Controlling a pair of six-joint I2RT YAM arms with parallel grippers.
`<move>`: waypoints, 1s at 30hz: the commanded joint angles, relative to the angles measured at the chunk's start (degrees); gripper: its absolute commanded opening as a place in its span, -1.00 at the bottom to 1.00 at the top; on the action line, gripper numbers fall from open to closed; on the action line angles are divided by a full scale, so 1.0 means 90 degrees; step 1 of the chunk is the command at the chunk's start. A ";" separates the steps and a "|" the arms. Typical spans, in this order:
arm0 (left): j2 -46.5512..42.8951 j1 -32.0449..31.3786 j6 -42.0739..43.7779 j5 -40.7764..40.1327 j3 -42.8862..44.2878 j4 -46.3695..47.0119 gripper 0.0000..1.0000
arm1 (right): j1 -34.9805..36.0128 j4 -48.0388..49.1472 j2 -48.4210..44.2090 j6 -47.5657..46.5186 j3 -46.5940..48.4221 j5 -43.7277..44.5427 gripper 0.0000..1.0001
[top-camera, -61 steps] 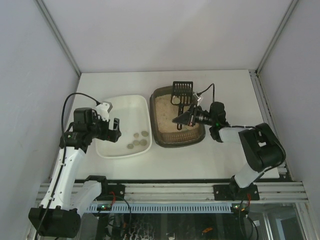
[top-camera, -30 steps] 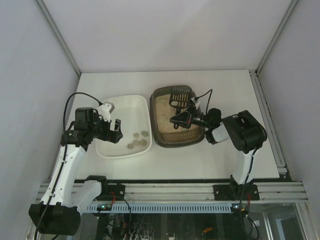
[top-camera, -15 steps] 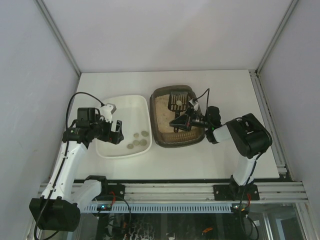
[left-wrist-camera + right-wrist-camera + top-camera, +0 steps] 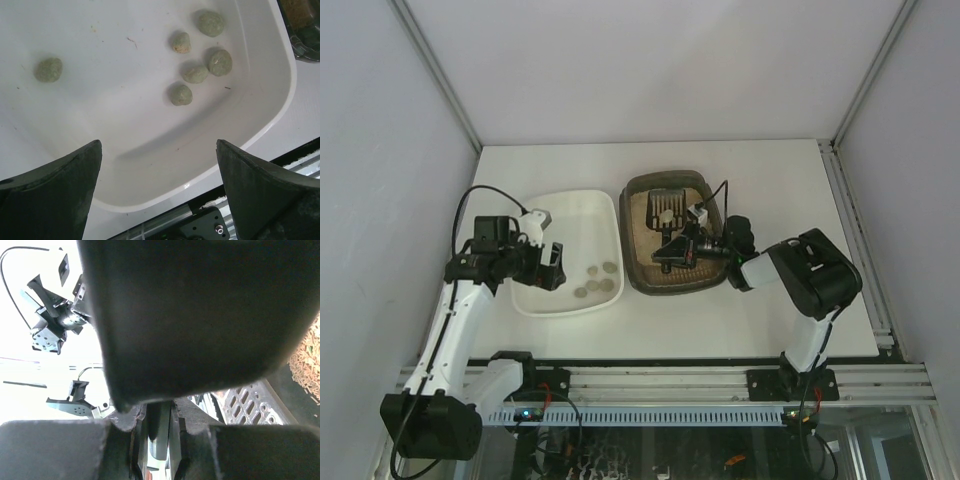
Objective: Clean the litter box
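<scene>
Left gripper (image 4: 550, 264): well left of the litter box (image 4: 672, 287), over the far-left part of the white tray (image 4: 570, 215). Jaws spread wide, nothing between them. In the left wrist view both fingers (image 4: 55, 195) frame bare tray floor.

White tray: just left of the litter box, long sides parallel, rims close. Can't tell if they touch.

Clumps (image 4: 597, 279): six grey-green lumps in the tray. Five are bunched in the near corner on the litter-box side and one (image 4: 49, 69) lies apart, further from the box.

Litter box: centre of the table (image 4: 750, 170), sandy litter inside.

Scoop (image 4: 665, 208): black, slotted, inside the litter box. The blade is held above the litter at the far end and the handle runs back toward the near end.

Right gripper (image 4: 672, 250): over the near half of the litter box, inside its rim line. Jaws pinched together on the scoop handle, seen in the right wrist view as a thin dark bar between the fingers (image 4: 55, 450).

Obstruction: the held scoop fills most of the right wrist view. Only a strip of the box's slotted grate (image 4: 247, 402) and some litter (image 4: 310, 355) show at the right.

Right arm's cable (image 4: 723, 190) arcs over the litter box's far-right corner.
</scene>
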 commanded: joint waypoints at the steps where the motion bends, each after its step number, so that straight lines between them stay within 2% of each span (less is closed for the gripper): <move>1: -0.0185 0.0242 0.0281 0.0315 0.0199 -0.0093 0.99 | 0.0015 -0.0966 -0.0506 -0.0863 0.0409 -0.0180 -1.00; 4: -0.0231 0.0442 0.0338 0.0464 0.0159 -0.0084 1.00 | 0.0013 -0.2693 -0.0779 -0.1865 0.0803 -0.0333 -1.00; 8: -0.0251 0.0659 0.0463 0.0771 0.0115 -0.0139 0.98 | 0.0254 -0.6897 -0.1348 -0.4298 0.1880 0.0482 -1.00; 10: -0.0253 0.0714 0.0583 0.0993 0.0141 -0.0246 0.98 | 0.0511 -0.8237 -0.1472 -0.5144 0.2640 0.1016 -1.00; 12: -0.0229 0.0725 0.0665 0.1199 0.0206 -0.0351 0.99 | 0.0669 -0.8719 -0.1447 -0.5351 0.3038 0.1075 -1.00; 16: -0.0341 0.0849 0.0778 0.1358 0.0258 -0.0461 1.00 | 0.0934 -0.8983 -0.1118 -0.5220 0.3558 0.1042 -1.00; 21: -0.0457 0.1300 0.1036 0.1666 0.0305 -0.0664 0.99 | 0.1852 -1.0050 -0.0420 -0.5739 0.4649 0.2471 -1.00; 25: -0.0424 0.1654 0.1483 0.2165 0.0440 -0.1066 0.99 | 0.2553 -1.0668 0.0008 -0.6073 0.5428 0.4098 -1.00; 30: -0.0415 0.1969 0.1675 0.2401 0.0489 -0.1235 1.00 | 0.3697 -1.2173 0.0782 -0.7136 0.7016 0.7184 -1.00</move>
